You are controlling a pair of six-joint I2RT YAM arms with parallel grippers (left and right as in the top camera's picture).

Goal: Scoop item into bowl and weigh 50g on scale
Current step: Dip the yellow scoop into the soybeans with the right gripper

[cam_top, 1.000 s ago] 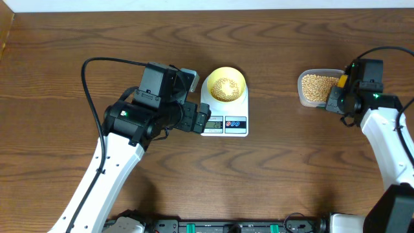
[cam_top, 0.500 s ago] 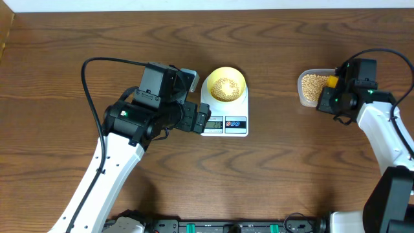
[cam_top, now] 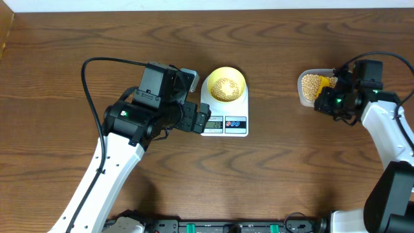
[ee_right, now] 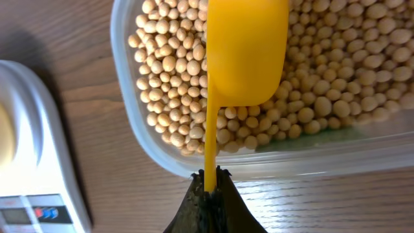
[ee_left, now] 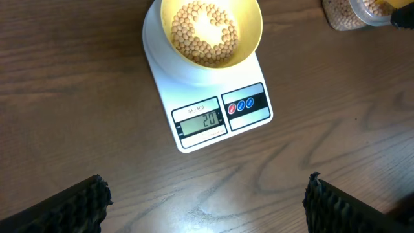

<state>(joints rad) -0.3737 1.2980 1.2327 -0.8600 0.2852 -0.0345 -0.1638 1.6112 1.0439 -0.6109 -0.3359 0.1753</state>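
The pale yellow bowl (cam_top: 226, 83) holds a layer of tan beans (ee_left: 202, 33) and sits on the white scale (cam_top: 224, 123); its display (ee_left: 201, 120) reads 20. My right gripper (ee_right: 210, 178) is shut on the handle of a bright yellow scoop (ee_right: 244, 52), whose head is turned over above the beans (ee_right: 323, 71) in the clear tub (cam_top: 312, 87). My left gripper (ee_left: 204, 207) is open and empty, hovering just left of the scale's front (cam_top: 202, 120).
The clear tub (ee_right: 194, 162) stands at the back right, a short gap from the scale's edge (ee_right: 26, 149). The left arm's black cable (cam_top: 87, 84) loops over the table's left part.
My right gripper has shifted left toward the tub and tilted, bringing the yellow scoop over the beans. The left arm, bowl and scale have not moved.
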